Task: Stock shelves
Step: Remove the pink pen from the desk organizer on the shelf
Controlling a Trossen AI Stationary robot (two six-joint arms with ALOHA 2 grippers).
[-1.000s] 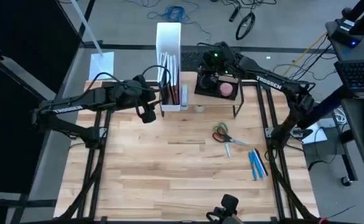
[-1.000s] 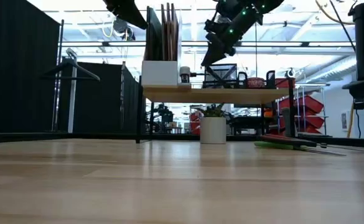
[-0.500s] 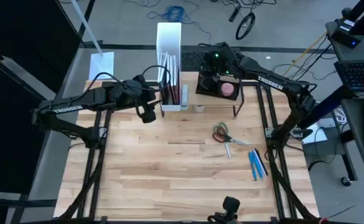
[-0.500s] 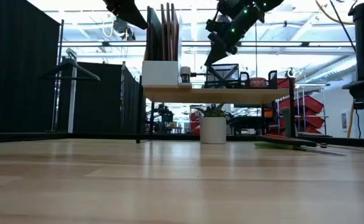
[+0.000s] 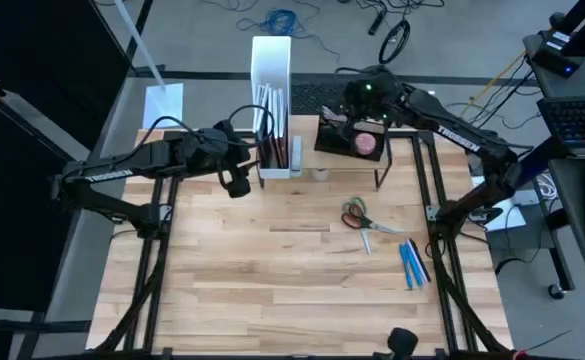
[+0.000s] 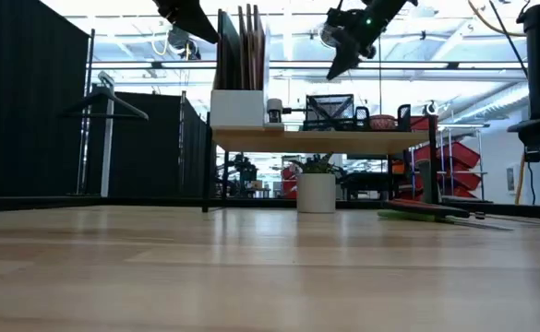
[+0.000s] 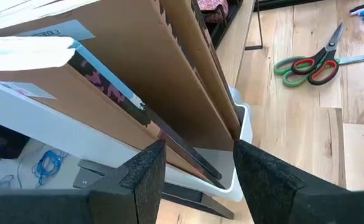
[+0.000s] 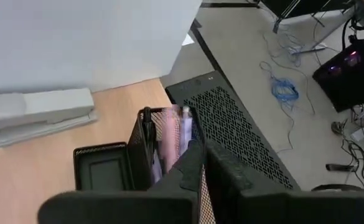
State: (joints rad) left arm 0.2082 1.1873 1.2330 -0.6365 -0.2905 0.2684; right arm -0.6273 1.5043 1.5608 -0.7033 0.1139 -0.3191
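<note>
High view shows the shelves point(image 5: 344, 163) at the table's point(image 5: 272, 290) far edge, a little right of the middle of that edge, light-wood top level on thin black legs. Carries a tall white file box point(image 5: 271, 70) on its left end, a black organizer tray point(image 5: 334, 134) on its right part, something round and pink point(image 5: 367, 144) lying in that tray. Places the right gripper point(image 5: 356, 101) over the tray's far side, above the shelves' back edge. Places the left gripper point(image 5: 237, 184) just beside the file box's near left corner, off the shelves' left end. Also shows green-and-red scissors point(image 5: 355, 214) flat on the table toward its right edge, blue pens point(image 5: 410, 263) nearer the near right corner, both well apart from the shelves.

Low view puts the right gripper point(image 6: 336, 66) in the air, clear above the tray point(image 6: 329, 111), tip pointing down and drawn to a single point, nothing between the fingers. Shows the shelf top point(image 6: 320, 140) as a thin pale band with the file box point(image 6: 237, 108) upright on it.

Left wrist view shows the left gripper point(image 7: 197, 180) with fingers point(image 7: 141, 177) spread wide, brown card sheets point(image 7: 138, 81) of the file box seen between them, not pinched.

Right wrist view shows the right gripper point(image 8: 205, 171) with fingers point(image 8: 191, 171) pressed together and empty, tray point(image 8: 104, 168) below with pens standing in one compartment.
</note>
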